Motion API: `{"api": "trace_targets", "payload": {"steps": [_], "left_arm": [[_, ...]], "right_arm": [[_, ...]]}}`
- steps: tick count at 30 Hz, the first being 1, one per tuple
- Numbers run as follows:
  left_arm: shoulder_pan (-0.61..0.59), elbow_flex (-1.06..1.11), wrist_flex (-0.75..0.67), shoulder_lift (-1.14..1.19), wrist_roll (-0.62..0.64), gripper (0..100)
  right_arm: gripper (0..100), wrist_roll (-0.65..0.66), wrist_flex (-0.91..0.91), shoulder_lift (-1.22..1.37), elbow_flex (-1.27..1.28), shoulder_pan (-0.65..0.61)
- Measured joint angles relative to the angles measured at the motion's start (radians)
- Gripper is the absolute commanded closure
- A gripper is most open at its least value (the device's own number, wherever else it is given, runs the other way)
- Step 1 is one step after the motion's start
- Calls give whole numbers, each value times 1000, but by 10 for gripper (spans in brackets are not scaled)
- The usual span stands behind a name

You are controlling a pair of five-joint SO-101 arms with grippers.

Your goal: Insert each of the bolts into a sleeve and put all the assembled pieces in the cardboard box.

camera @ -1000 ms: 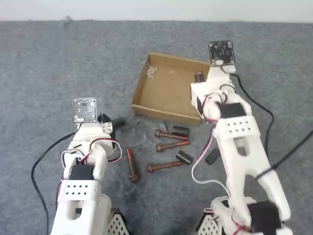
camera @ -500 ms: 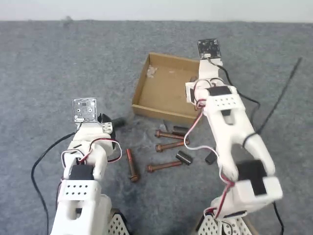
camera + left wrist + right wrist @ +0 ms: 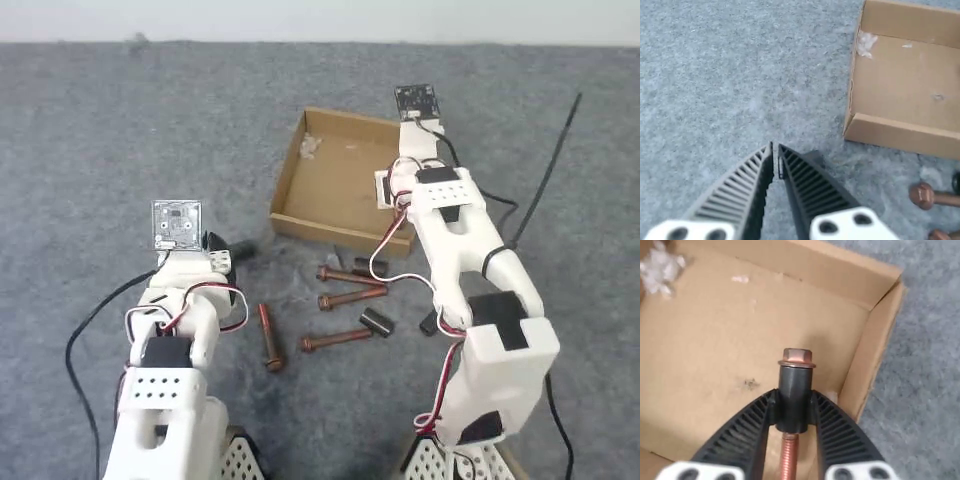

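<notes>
A grey, carpet-like desk (image 3: 120,120) carries everything, with a pale wall strip along its far edge. At the left, the left gripper (image 3: 775,146) rests low over bare desk with its jaws closed to a thin slit and nothing between them. A short black cylindrical sleeve (image 3: 240,250) lies on the desk just beside its tip.

Toward the middle, four copper-coloured hex-head bolts (image 3: 350,297) lie loose on the desk in front of the box, none of them inside a sleeve as far as can be told. One lies apart to the left and three are stacked roughly parallel. A second loose black sleeve (image 3: 376,322) sits near them, and a third dark sleeve (image 3: 431,322) shows partly behind the right arm.

Behind the bolts stands the shallow brown cardboard box (image 3: 330,232). On its floor there are white scraps (image 3: 660,265) and no finished piece that can be seen.

At the right, the right gripper (image 3: 791,399) is clamped on an assembled piece (image 3: 795,382), a black sleeve with a copper bolt through it, held above the box floor close to the corner.

By my reading, one piece is assembled and about to be released. Four bolts are yet to be sleeved and boxed.
</notes>
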Motion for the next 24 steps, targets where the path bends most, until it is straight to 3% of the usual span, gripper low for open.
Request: {"api": "trace_targets", "payload": {"steps": [10, 24], "left_arm": [[0, 0, 0, 0, -8, 988], [-2, 12, -38, 0, -9, 988]], "right_arm": [[841, 0, 46, -38, -18, 0], [841, 17, 654, -342, -12, 0]]}}
